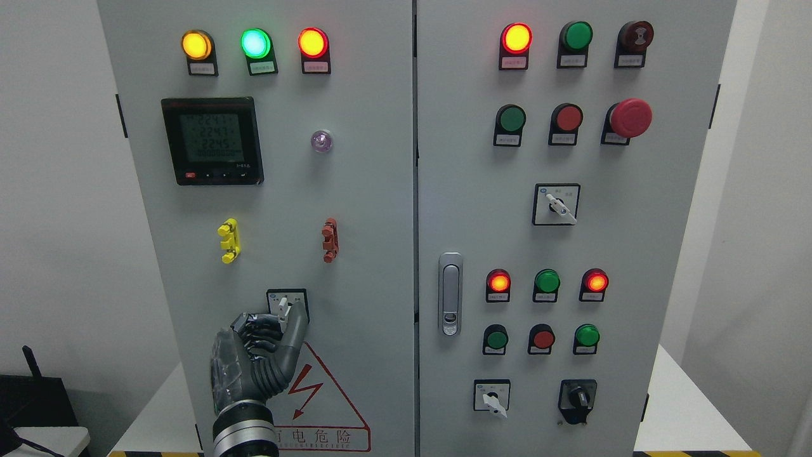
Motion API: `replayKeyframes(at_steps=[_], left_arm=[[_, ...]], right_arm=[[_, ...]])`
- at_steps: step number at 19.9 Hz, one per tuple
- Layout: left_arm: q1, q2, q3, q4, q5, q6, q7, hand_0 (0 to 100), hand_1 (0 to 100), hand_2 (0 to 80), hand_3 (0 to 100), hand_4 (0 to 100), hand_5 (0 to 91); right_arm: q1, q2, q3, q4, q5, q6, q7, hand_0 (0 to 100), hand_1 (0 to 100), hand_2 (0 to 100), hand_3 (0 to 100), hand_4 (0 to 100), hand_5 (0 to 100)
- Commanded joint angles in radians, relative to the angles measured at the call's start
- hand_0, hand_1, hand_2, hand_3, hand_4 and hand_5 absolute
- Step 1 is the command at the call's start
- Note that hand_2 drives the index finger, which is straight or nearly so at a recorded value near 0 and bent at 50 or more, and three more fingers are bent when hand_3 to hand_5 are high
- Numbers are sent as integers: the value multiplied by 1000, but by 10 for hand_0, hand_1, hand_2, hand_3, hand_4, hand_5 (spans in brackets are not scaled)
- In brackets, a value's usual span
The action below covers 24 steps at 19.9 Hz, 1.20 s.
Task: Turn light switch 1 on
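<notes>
One hand at work: our left hand [263, 346], fingers [257, 330] curled, thumb against the white lever of the rotary switch [287, 306] low on the cabinet's left door [355, 190]. We judge it pinched, not yet turned. Lever stands upright, immediately right of the fingers. Below: red hazard triangle [317, 397]. We see no right hand.
</notes>
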Motion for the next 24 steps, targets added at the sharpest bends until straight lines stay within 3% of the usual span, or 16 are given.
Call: replayKeyframes(at_steps=[1,24], left_arm=[[-2,-1,-3,3,0,2,2,174,461,554,736,751,707],[-17,-4,-11,3,-3,30,2,269,407,565,744,755,710]], right_arm=[[0,0,0,0,-17,-1,0,120,389,0,0,0,0],[0,0,0,0,-18,-1,0,120,389,0,0,0,0]])
